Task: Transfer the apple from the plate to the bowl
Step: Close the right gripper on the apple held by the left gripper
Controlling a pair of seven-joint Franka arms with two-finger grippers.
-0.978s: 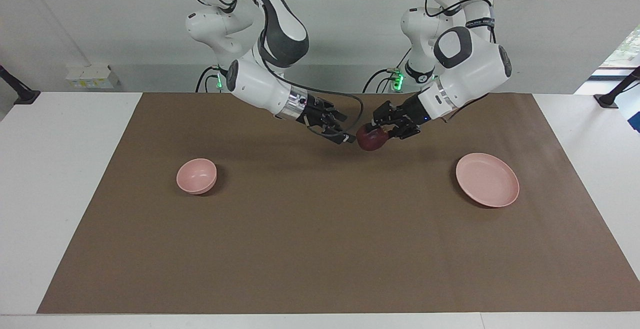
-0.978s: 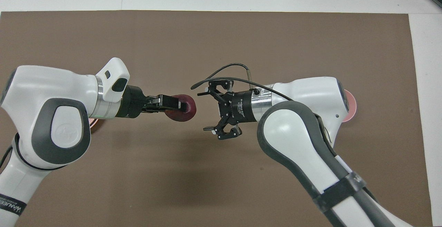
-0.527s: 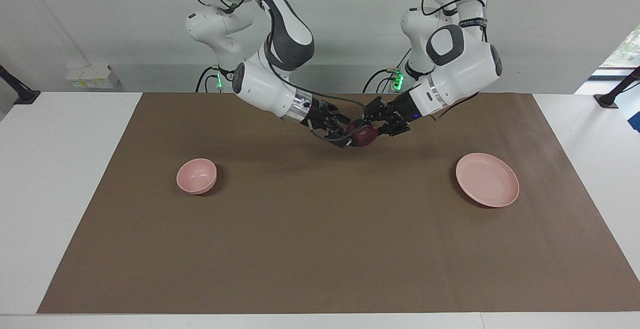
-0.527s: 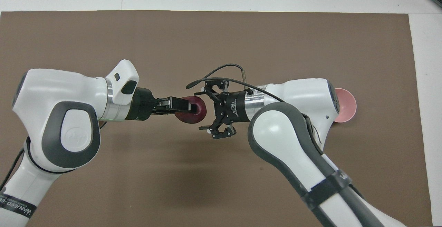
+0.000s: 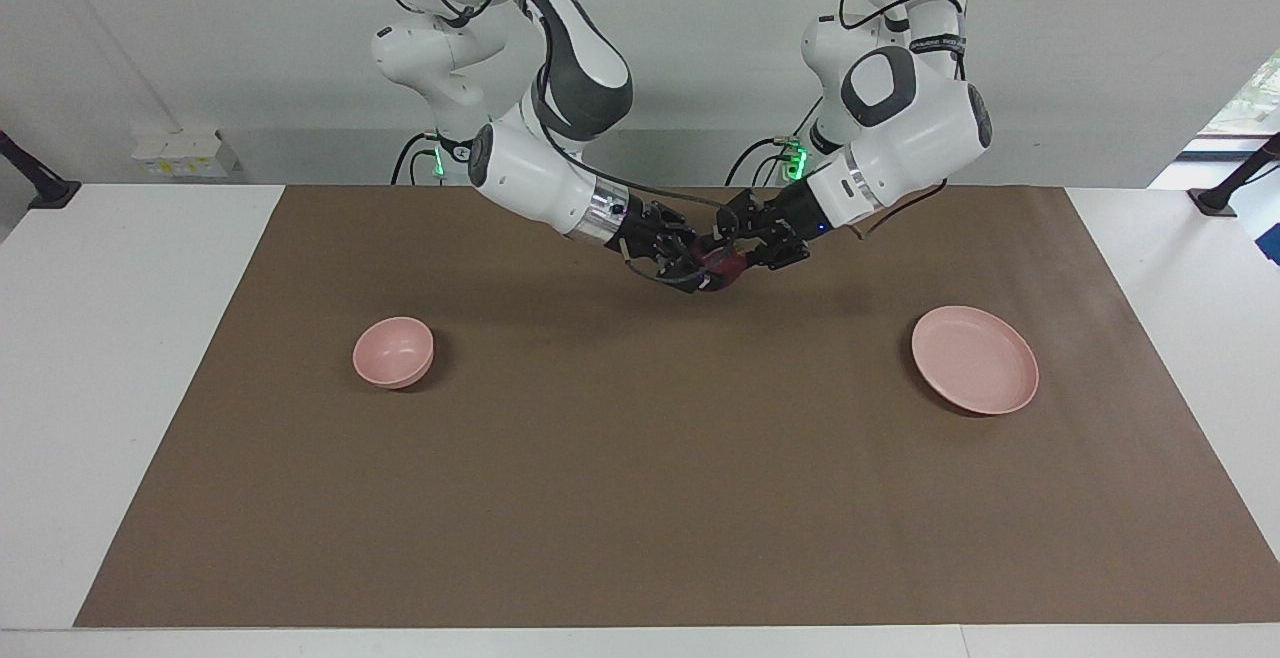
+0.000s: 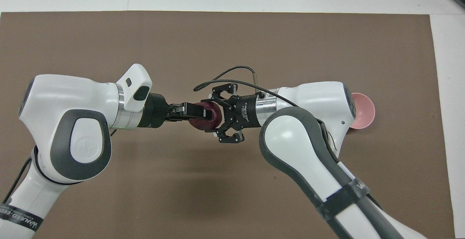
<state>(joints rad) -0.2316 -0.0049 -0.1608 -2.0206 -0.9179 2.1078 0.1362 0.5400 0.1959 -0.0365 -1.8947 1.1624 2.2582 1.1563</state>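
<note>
The apple (image 5: 722,263) is in the air over the brown mat (image 5: 640,498), near the robots' end of the table and midway between the two arms, well apart from both dishes. The left gripper (image 6: 203,112) is clenched on it: its fingers (image 6: 192,110) lie across the top of the fruit in the overhead view, and dark red shows on either side of them. The right gripper (image 6: 214,117) meets the apple from the other arm's side, and the fruit sits between its fingers (image 6: 218,99), one on each side of the fruit; whether they are pressing on the apple or standing just off it cannot be told. A black cable (image 6: 232,77) loops above the right wrist. The bowl (image 5: 393,351) rests on the mat toward the right arm's end of the table, partly hidden under the right arm in the overhead view. The plate (image 5: 974,359) lies flat toward the left arm's end.
</note>
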